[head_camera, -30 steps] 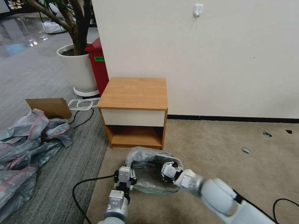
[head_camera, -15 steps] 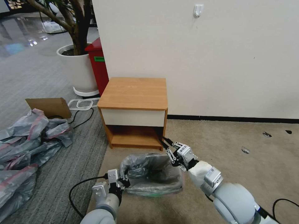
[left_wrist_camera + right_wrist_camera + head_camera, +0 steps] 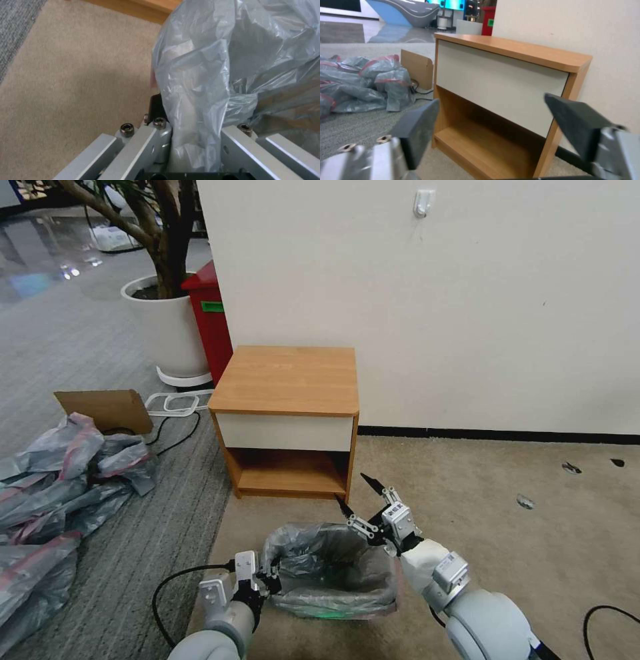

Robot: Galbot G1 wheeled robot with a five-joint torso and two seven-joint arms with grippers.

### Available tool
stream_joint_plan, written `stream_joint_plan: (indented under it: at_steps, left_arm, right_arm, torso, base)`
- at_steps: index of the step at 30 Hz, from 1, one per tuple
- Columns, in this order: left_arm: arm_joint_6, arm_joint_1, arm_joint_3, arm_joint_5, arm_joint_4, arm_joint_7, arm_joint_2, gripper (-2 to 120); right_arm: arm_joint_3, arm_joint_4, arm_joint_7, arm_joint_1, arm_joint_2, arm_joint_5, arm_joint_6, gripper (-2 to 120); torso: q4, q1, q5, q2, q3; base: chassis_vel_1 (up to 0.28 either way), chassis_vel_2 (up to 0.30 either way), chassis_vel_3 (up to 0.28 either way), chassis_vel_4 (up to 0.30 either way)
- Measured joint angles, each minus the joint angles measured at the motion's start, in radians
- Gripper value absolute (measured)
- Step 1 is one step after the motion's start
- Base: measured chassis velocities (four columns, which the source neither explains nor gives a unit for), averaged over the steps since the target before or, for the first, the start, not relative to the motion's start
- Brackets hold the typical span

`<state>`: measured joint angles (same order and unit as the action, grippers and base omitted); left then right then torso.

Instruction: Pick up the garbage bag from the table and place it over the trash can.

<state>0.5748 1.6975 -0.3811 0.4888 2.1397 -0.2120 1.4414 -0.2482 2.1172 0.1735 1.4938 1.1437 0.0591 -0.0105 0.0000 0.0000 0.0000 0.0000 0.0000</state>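
Grey garbage bag [image 3: 327, 567], one, lining one trash can [image 3: 333, 607]: our left gripper [image 3: 263, 578] pinches its rim; our right gripper [image 3: 360, 501], raised, jaws spread, empty.

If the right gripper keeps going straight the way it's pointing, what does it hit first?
Most likely the nightstand: the right gripper, jaws open, points at its white drawer front and open lower shelf, with nothing between. How far off it is, I can't judge.

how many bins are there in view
2: the cream trash can on the carpet before the nightstand, lined with the garbage bag; a red bin beside the plant pot.
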Motion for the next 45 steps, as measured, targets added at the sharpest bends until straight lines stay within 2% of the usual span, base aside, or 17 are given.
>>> stream_joint_plan:
  at_steps: [4, 6, 11, 13, 15, 17, 19, 23, 29, 32, 33, 35, 36, 37, 38, 39, 45]
  left_arm:
    - [-0.004, 0.002, 0.0, -0.005, -0.005, 0.006, 0.0, 5]
    - [-0.008, 0.004, 0.002, -0.015, -0.005, 0.013, 0.0, 15]
    - [-0.009, 0.005, 0.001, -0.017, -0.005, 0.016, -0.006, 35]
    - [-0.009, 0.005, 0.001, -0.017, -0.005, 0.017, -0.007, 36]
    - [-0.009, 0.007, 0.001, -0.018, -0.005, 0.018, -0.008, 50]
    - [-0.009, 0.008, 0.001, -0.018, -0.005, 0.019, -0.009, 52]
    - [-0.009, 0.008, 0.0, -0.02, -0.002, 0.019, -0.014, 64]
    - [-0.009, 0.008, -0.002, -0.033, 0.007, 0.021, -0.019, 75]
    - [-0.025, 0.008, -0.006, -0.071, 0.015, 0.068, -0.031, 96]
    - [-0.09, 0.008, -0.011, -0.114, 0.008, 0.113, -0.034, 99]
    - [-0.155, 0.008, -0.014, -0.162, -0.004, 0.134, -0.035, 99]
    - [-0.397, 0.006, -0.035, -0.309, -0.038, 0.173, -0.032, 100]
    - [-0.453, 0.005, -0.043, -0.338, -0.043, 0.178, -0.03, 100]
    - [-0.453, 0.005, -0.043, -0.338, -0.043, 0.178, -0.03, 100]
    - [-0.551, -0.002, -0.07, -0.386, -0.045, 0.185, -0.027, 100]
    - [-0.605, -0.006, -0.091, -0.401, -0.045, 0.192, -0.027, 100]
    - [-0.654, -0.001, -0.151, -0.395, -0.031, 0.2, -0.039, 96]
  right_arm:
    - [0.0, -0.003, 0.0, -0.002, -0.002, 0.0, -0.002, 94]
    - [-0.005, -0.006, 0.001, -0.007, -0.008, 0.002, -0.002, 100]
    - [-0.007, -0.013, -0.001, -0.01, -0.008, 0.015, -0.003, 100]
    - [-0.006, -0.016, -0.003, -0.01, -0.006, 0.015, -0.004, 100]
    - [-0.001, -0.025, -0.006, -0.008, -0.001, 0.018, -0.007, 100]
    - [-0.001, -0.027, -0.006, -0.008, -0.001, 0.018, -0.007, 100]
    - [-0.001, -0.034, -0.007, -0.013, -0.001, 0.019, -0.007, 100]
    - [-0.001, -0.043, -0.008, -0.017, 0.002, 0.02, -0.007, 100]
    - [0.003, -0.047, -0.008, -0.017, 0.015, 0.019, -0.009, 100]
    - [0.003, -0.047, -0.032, -0.01, 0.027, 0.017, -0.014, 100]
    - [0.003, -0.046, -0.065, -0.003, 0.037, 0.017, -0.014, 100]
    - [0.003, -0.016, -0.208, 0.036, 0.079, 0.017, 0.014, 100]
    - [-0.001, -0.008, -0.246, 0.051, 0.094, 0.017, 0.023, 100]
    - [-0.001, -0.008, -0.246, 0.051, 0.094, 0.017, 0.023, 100]
    - [-0.018, 0.002, -0.291, 0.077, 0.114, 0.015, 0.026, 100]
    - [-0.038, 0.004, -0.308, 0.096, 0.127, 0.012, 0.019, 100]
    - [-0.107, -0.008, -0.329, 0.145, 0.15, 0.022, -0.029, 100]
  torso:
    - [0.0, 0.0, 0.0001, 0.0, 0.0]
    - [0.0, 0.0, 0.0, 0.0, 0.0]
    - [0.0, 0.0, 0.0, 0.0, 0.0]
    - [0.0, 0.0, 0.0, 0.0, 0.0]
    - [0.0, 0.0, 0.0, 0.0, 0.0]
    - [0.0, 0.0, 0.0, 0.0, 0.0]
    - [0.0, 0.0, 0.0, 0.0, 0.0]
    - [0.0, 0.0, 0.0, 0.0, 0.0]
    - [0.0, 0.0, 0.0, 0.0, 0.0]
    - [0.0001, 0.0, 0.0, 0.0, 0.0]
    - [0.0001, 0.0, 0.0, 0.0, 0.0]
    - [-0.0001, 0.0, 0.0, 0.0, 0.0]
    - [0.0001, 0.0, -0.0001, 0.0, 0.0]
    - [0.0001, 0.0, -0.0001, 0.0, 0.0]
    - [0.0001, 0.0, -0.0002, 0.0, 0.0]
    - [-0.0002, 0.0, 0.0, 0.0, 0.0]
    - [-0.0001, 0.0, 0.0, 0.0, 0.0]
  base:
    - [0.0, 0.0, 0.0, 0.0]
    - [0.0, 0.0, 0.0, 0.0]
    - [0.0, 0.0, 0.0, 0.0]
    - [0.0, 0.0, 0.0, 0.0]
    - [0.0, 0.0, 0.0, 0.0]
    - [0.0, 0.0, 0.0, 0.0]
    - [0.0, 0.0, 0.0, 0.0]
    - [0.0, 0.0, 0.0, 0.0]
    - [0.0, 0.0, 0.0, 0.0]
    - [0.0, 0.0, 0.0, 0.0]
    - [0.0, 0.0, 0.0, 0.0]
    - [0.0, 0.0, 0.0, 0.0]
    - [0.0, 0.0, 0.0, 0.0]
    - [0.0, 0.0, 0.0, 0.0]
    - [0.0, 0.0, 0.0, 0.0]
    - [0.0, 0.0, 0.0, 0.0]
    - [0.0, 0.0, 0.0, 0.0]
